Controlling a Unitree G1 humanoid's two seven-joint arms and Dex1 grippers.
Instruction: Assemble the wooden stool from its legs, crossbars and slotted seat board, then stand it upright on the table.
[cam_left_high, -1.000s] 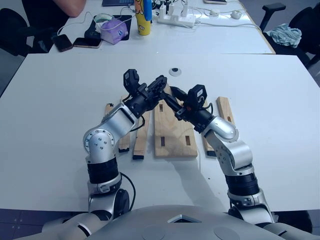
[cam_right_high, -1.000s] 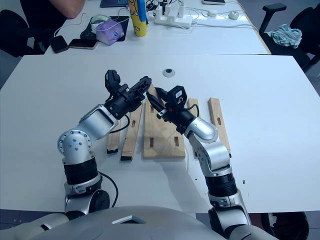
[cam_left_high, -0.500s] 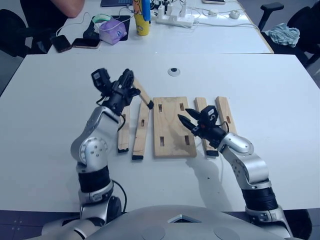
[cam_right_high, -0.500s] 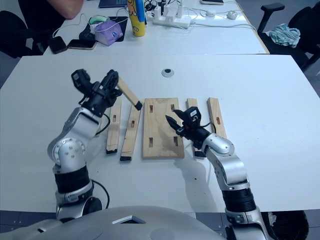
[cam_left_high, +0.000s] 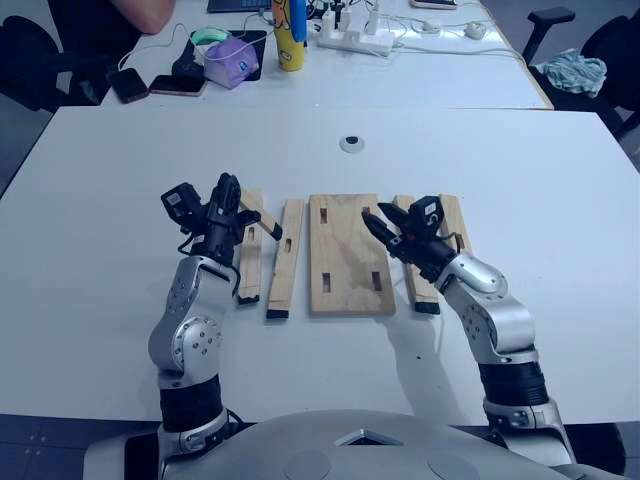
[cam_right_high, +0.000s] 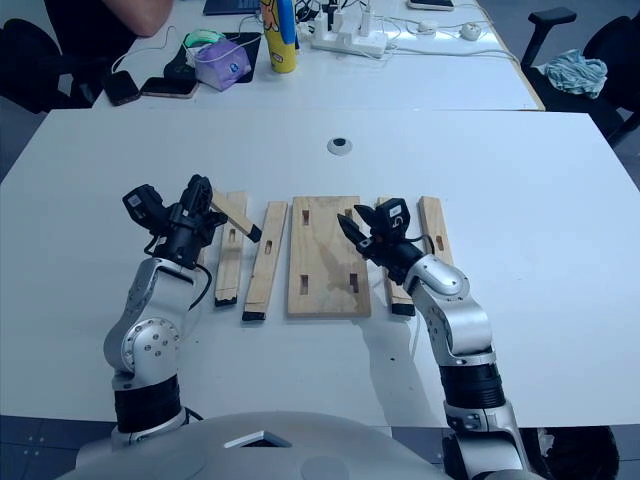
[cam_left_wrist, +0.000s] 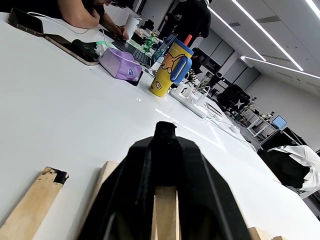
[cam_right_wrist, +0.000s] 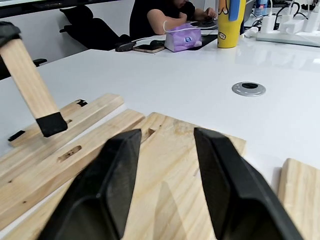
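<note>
Your left gripper grips a black-tipped wooden crossbar, tilted over the flat legs beside the seat board; your left wrist view shows wood pinched between its fingers. Your right gripper hangs spread open, empty, over the board's right side.

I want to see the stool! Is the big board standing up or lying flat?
Lying flat. The seat board rests on the table, slots facing up.
</note>
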